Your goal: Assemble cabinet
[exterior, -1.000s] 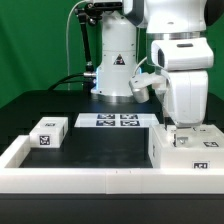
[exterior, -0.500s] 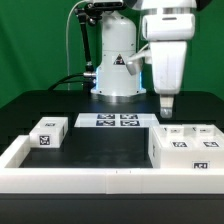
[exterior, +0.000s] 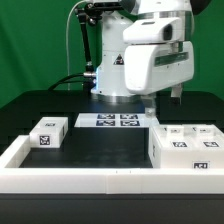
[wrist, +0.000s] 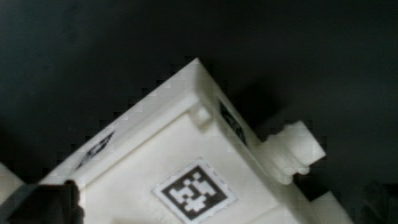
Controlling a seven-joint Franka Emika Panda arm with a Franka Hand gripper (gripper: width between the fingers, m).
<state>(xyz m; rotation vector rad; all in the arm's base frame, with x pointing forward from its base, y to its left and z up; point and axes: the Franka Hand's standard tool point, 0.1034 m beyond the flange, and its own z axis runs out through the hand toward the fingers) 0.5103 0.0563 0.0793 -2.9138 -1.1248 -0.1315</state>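
The end effector hangs wide open, gripping nothing. Below it, slightly toward the exterior view's right, the white boxy plastic tagged cabinet sits on the black counter.

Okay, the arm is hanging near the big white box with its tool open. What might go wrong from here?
1. The tool hangs open over a corner of the cabinet body, not its middle. Coming straight down, a finger might hit the top edge and shove the body.
2. The body sits close to the white rim, so there may be little finger room on that side.
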